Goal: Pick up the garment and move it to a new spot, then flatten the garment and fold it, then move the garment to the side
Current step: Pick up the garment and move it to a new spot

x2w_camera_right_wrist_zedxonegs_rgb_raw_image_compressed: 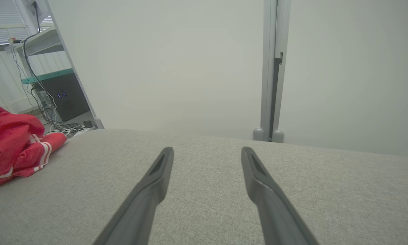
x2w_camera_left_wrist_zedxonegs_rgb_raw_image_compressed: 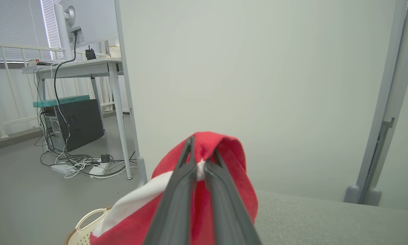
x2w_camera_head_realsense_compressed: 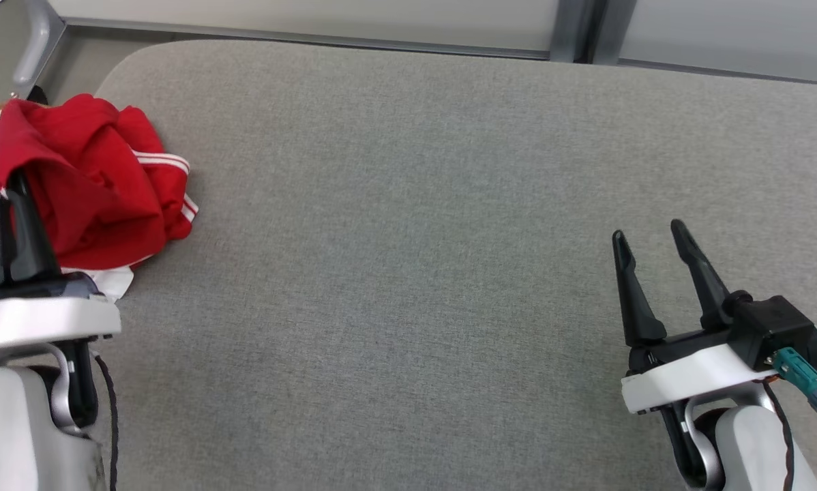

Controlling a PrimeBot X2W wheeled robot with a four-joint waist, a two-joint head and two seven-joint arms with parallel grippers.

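The left fingers (x2w_camera_head_realsense_compressed: pixel 26 225) are pressed together on a fold of the red garment (x2w_camera_head_realsense_compressed: pixel 101 191), with red cloth and a white strip pinched between their tips. The garment is a bunched heap at the far left edge of the table (x2w_camera_head_realsense_compressed: pixel 408 273). Most of it lies ahead of and to the right of the left fingers, and a striped cuff points toward the table's middle. The right fingers (x2w_camera_head_realsense_compressed: pixel 632 286) stand wide apart, holding nothing, well away across the table.

The carry therefore looks like the left arm's job, and the free ground lies to its right, toward the other fingers. The heap has no clear long axis, so I judge a lift upward comes first, then a sweep right.

The left wrist view shows the pinch itself, and a pale basket (x2w_camera_left_wrist_zedxonegs_rgb_raw_image_compressed: pixel 88 221) below the cloth, past the table's edge. The right wrist view shows the heap resting low on the table, off to the left of the right fingers.
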